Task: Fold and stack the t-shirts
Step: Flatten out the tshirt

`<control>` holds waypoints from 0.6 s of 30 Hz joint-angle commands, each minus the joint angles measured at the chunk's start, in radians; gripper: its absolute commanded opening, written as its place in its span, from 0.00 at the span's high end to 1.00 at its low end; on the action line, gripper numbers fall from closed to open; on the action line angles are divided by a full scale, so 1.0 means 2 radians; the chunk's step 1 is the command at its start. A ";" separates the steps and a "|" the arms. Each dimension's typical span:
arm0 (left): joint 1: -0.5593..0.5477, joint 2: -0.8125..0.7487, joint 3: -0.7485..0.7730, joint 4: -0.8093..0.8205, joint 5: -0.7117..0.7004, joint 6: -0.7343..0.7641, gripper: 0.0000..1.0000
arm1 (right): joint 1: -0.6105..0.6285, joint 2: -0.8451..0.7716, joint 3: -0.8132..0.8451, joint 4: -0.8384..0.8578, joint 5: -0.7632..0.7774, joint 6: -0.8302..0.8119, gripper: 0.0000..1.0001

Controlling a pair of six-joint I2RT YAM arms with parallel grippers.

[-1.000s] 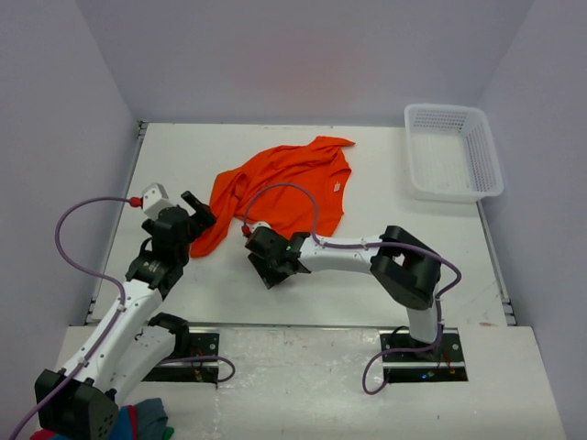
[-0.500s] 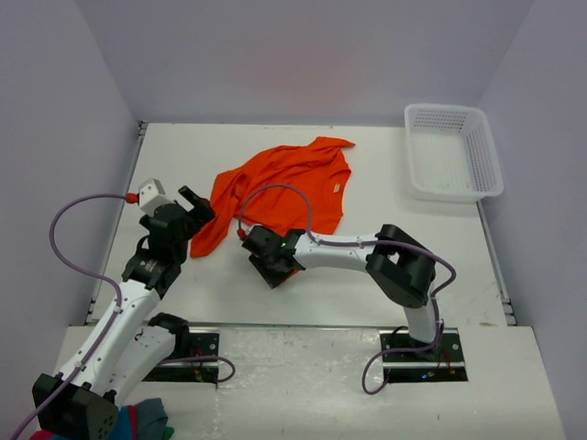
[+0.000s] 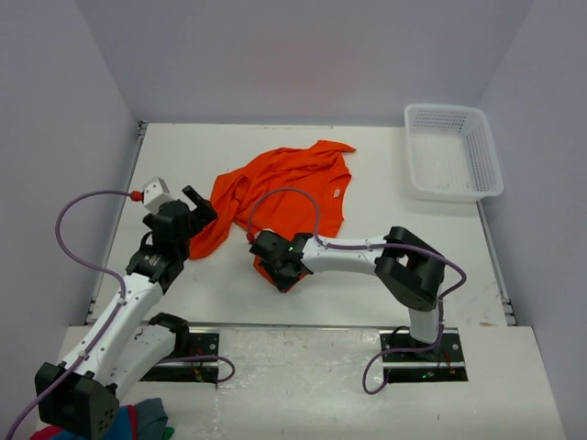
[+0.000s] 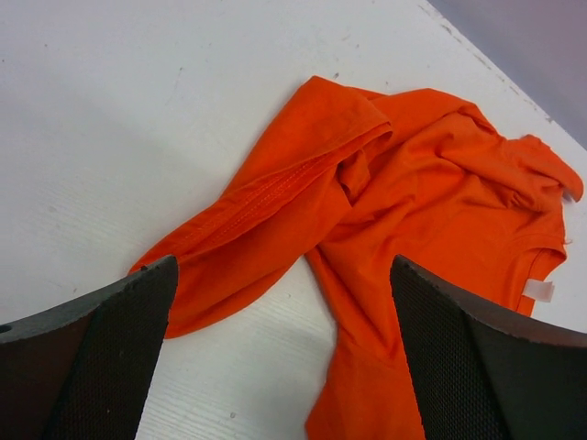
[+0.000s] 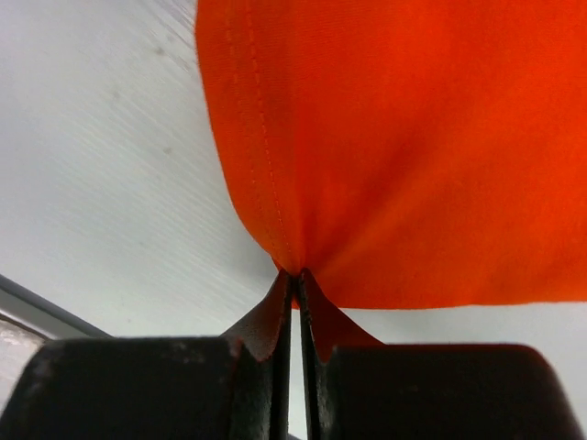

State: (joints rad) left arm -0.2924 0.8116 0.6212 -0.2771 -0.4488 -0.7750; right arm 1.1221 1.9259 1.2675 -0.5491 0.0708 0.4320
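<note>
**A:** A white table [image 3: 229, 284] is sitting between pale walls under the overhead camera, with a white mesh basket [image 3: 454, 151] at its far right corner. How far along is the job looking?

**B:** Barely begun, I'd judge. One orange t-shirt [image 3: 293, 183] is lying rumpled mid-table, toward the far side. Nothing is lying folded and no stack is showing. A red, blue and grey cloth bundle [image 3: 138, 423] is sitting off the table by the left arm's base.

**A:** And the arms?

**B:** The right arm is reaching low and leftward, putting the right gripper [image 3: 284, 275] at the shirt's near edge. The left arm is stretching forward, with the left gripper [image 3: 199, 203] hanging just beside the shirt's left side.

**A:** What is the left wrist camera giving?

**B:** The left gripper [image 4: 282, 266] is standing spread wide, its dark fingers [image 4: 101, 357] framing the t-shirt [image 4: 431, 211] and gripping nothing. A long flap with a stitched hem is trailing toward the left finger. Whether it is touching, I cannot tell.

**A:** And the right wrist camera?

**B:** The right gripper [image 5: 295, 284] is pressing its jaws together on a gathered bit of the t-shirt [image 5: 413, 137], right beside the stitched hem. The cloth is fanning away from the pinch over the table [image 5: 101, 183]. Spreading, folding and stacking are all waiting.
</note>
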 commanded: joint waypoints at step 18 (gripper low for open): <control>0.004 0.126 0.014 -0.098 -0.046 -0.027 0.02 | -0.030 -0.128 -0.012 -0.097 0.169 0.069 1.00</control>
State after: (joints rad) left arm -0.2924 1.0439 0.5991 -0.3893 -0.4648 -0.7879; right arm 1.0801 1.7195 1.2392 -0.7471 0.3592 0.5587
